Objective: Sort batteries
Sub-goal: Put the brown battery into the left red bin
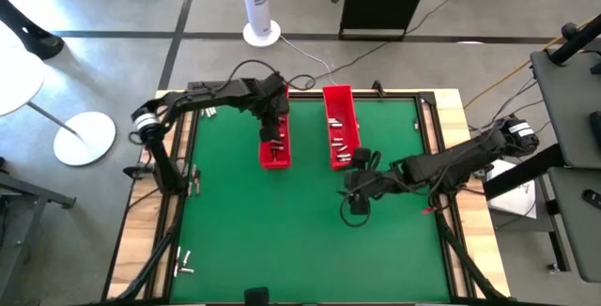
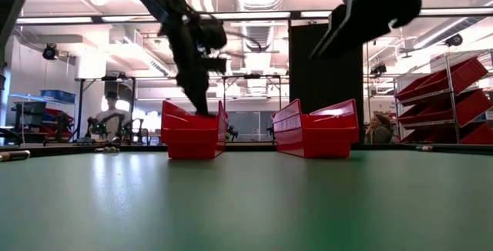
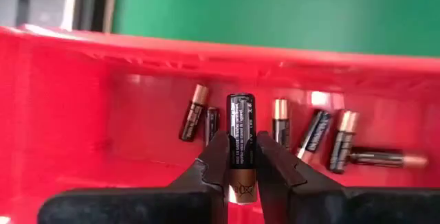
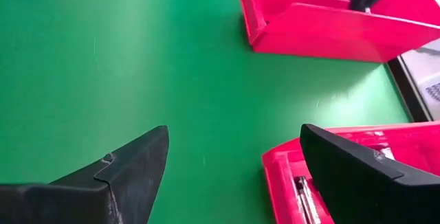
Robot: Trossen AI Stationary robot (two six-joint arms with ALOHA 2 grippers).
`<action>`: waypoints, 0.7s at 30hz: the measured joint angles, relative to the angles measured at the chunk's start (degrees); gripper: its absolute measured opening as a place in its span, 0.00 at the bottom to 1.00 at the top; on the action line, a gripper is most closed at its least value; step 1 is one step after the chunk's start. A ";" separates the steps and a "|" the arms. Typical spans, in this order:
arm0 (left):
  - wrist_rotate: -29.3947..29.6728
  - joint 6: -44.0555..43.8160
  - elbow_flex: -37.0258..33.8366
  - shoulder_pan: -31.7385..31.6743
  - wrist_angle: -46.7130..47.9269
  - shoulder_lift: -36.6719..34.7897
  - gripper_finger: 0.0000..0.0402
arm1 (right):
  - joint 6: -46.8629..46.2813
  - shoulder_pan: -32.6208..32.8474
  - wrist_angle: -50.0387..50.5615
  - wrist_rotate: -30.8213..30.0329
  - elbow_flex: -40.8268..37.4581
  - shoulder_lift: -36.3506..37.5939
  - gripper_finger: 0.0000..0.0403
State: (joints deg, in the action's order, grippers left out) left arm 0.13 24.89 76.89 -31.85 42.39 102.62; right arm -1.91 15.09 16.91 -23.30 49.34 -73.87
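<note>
Bright red trays [image 1: 274, 146] on a deep green table [image 1: 282, 231]. A black-and-copper battery [image 3: 240, 138] sits between black fingers [image 3: 210, 165]; more black-copper batteries [image 3: 344, 140] lie behind. Silvery ones [image 4: 302, 193] in the other red tray [image 4: 289, 183], probably.

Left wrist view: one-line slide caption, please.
Left gripper holds a battery above the red tray holding loose batteries.

Two trays side by side on the table [image 1: 282, 240]: left tray [image 1: 274, 137], right tray [image 1: 340, 123]. Left gripper [image 3: 237, 172] over left tray, clamping one battery [image 3: 240, 138]; other batteries [image 3: 313, 131] inside. Right gripper [image 4: 234, 162] near right tray's end.
</note>
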 joint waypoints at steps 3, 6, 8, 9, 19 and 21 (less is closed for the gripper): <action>-0.29 1.54 -0.38 -0.04 0.25 2.73 0.06 | -0.01 -0.52 1.32 1.11 0.00 -0.19 0.79; -0.69 1.70 -0.89 0.04 0.21 5.05 0.06 | 0.00 -0.52 1.60 1.28 -0.02 -0.47 0.79; -1.19 1.70 -0.93 0.04 -0.31 5.97 0.06 | 0.01 -0.52 1.88 1.32 -0.03 -0.50 0.80; -1.21 1.70 -0.93 0.04 -0.40 6.27 0.06 | 0.01 -0.52 1.83 1.32 -0.04 -0.50 0.81; -1.11 1.70 -0.91 0.02 -1.01 8.25 0.14 | 0.63 -0.52 1.70 1.28 -0.04 -0.55 0.85; -1.10 1.68 -0.91 0.08 -1.16 8.32 0.18 | 1.13 -0.52 1.70 1.26 -0.04 -0.52 0.85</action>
State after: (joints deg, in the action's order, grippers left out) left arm -0.97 26.57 75.99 -31.77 41.23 110.93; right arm -0.78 14.57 18.61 -22.04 49.30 -74.39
